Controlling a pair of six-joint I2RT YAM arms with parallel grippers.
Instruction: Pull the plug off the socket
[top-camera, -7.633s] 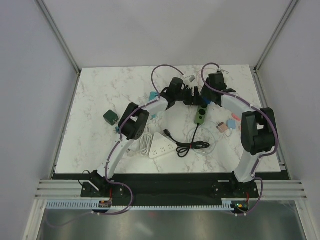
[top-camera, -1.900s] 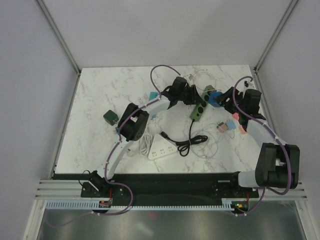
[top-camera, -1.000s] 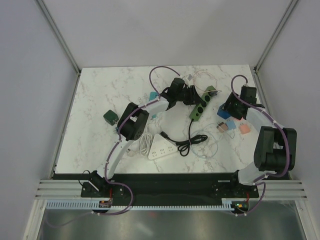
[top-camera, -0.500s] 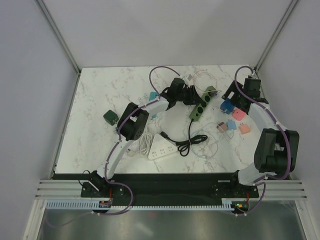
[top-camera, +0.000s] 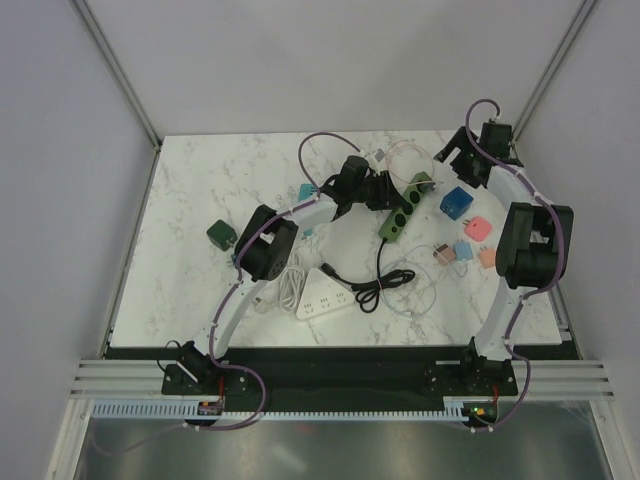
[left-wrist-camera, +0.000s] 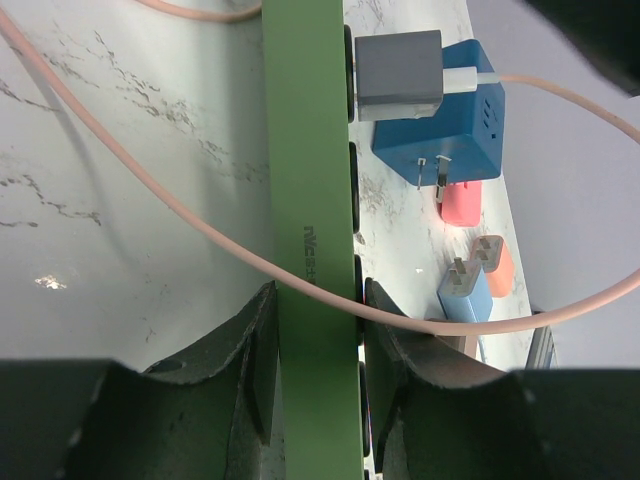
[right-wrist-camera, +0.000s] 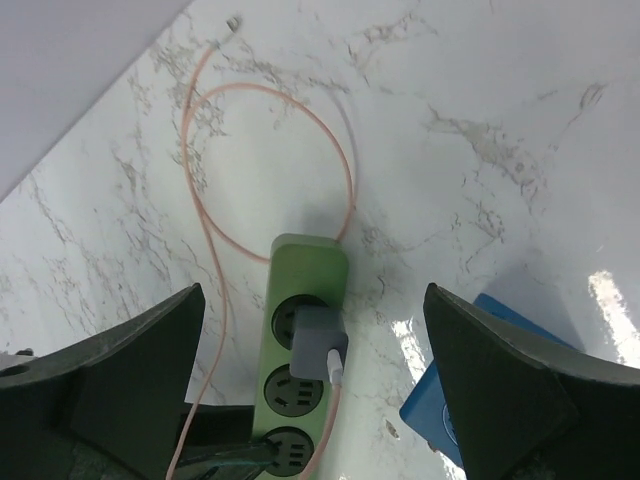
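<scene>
A green power strip (top-camera: 398, 210) lies at the back middle of the table, with a grey plug (top-camera: 424, 181) and its pink cable (top-camera: 400, 150) in the end socket. My left gripper (top-camera: 380, 192) is shut on the strip's sides; in the left wrist view the gripper (left-wrist-camera: 315, 350) clamps the strip (left-wrist-camera: 310, 200) below the plug (left-wrist-camera: 398, 75). My right gripper (top-camera: 450, 160) is open and empty, up and right of the plug. In the right wrist view the gripper (right-wrist-camera: 314, 290) hangs wide above the plug (right-wrist-camera: 318, 345) and strip (right-wrist-camera: 300, 420).
A blue cube adapter (top-camera: 456, 203) lies right of the strip. Pink (top-camera: 477, 229), light blue (top-camera: 463, 249) and orange (top-camera: 487, 257) adapters lie near the right edge. A white power strip (top-camera: 325, 293), a black cable (top-camera: 372, 292) and a dark green adapter (top-camera: 221, 235) lie nearer.
My right gripper carried the blue cube adapter away from the strip to the right, let it go on the table and moved back toward the far right. The left gripper stayed on the strip.
</scene>
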